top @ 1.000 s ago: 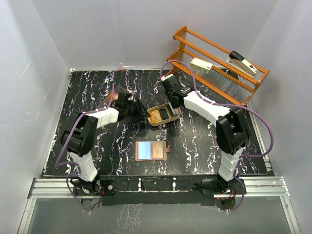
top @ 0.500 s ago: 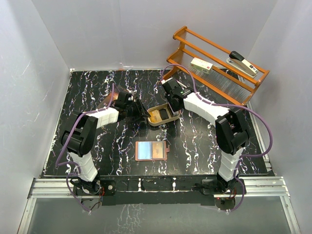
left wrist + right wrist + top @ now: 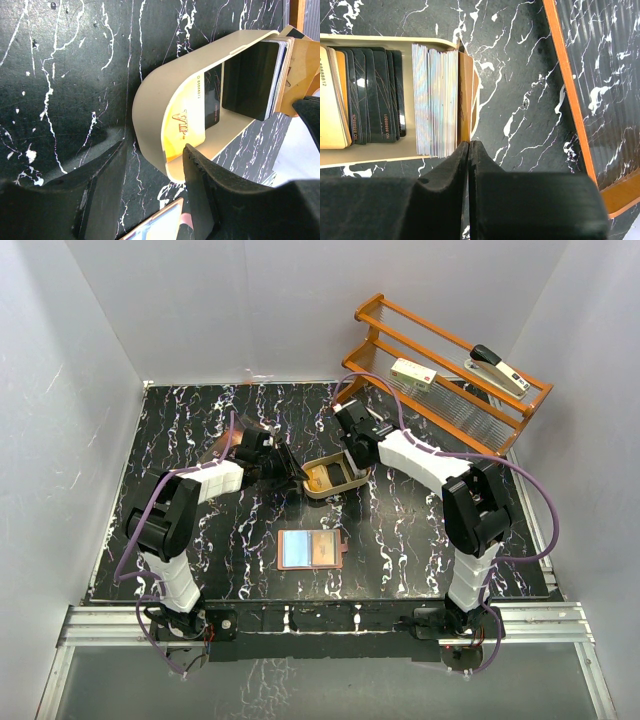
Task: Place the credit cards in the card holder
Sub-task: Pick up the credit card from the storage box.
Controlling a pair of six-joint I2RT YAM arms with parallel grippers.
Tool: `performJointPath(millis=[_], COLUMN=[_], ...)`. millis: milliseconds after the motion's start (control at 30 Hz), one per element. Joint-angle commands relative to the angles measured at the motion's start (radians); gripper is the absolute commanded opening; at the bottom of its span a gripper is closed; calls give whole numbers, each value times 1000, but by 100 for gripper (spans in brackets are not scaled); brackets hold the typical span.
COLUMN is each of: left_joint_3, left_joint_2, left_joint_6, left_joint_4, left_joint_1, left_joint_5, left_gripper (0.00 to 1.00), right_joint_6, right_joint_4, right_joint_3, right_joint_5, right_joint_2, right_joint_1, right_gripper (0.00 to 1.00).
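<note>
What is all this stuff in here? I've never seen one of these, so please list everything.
table: one, black with white veins, under everything
tin: one, tan, table centre
credit cards: too many to count, silvery, dark and gold, inside the tin
card holder: one, reddish-brown, lying open near the front, bluish and orange faces showing in it
rack: one, orange wood, back right corner
box: one, white, on the rack
stapler: one, black and white, on the rack
left arm: one, black and white, left side
right arm: one, black and white, right side
left pincer: one, black, jaws apart astride the tin's rounded end
right pincer: one, black, shut at the tin's other end
</note>
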Motion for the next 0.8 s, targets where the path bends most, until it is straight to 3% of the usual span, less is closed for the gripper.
performJointPath(millis=[0,767], left_joint_3=[16,34], left_joint_2=[-38,-45], left_joint_6=[14,16], left_joint_4=[-13,-62], left_joint_1=[3,3], left_joint_5=[-1,-34], left_gripper=[46,47], right_joint_6=[6,37], right_joint_4=[49,-5], right_joint_3=[0,46], right_joint_5=[12,-79], right_joint_2=[-28,-160], right_joint_1=[-6,-5], right_gripper=[0,0])
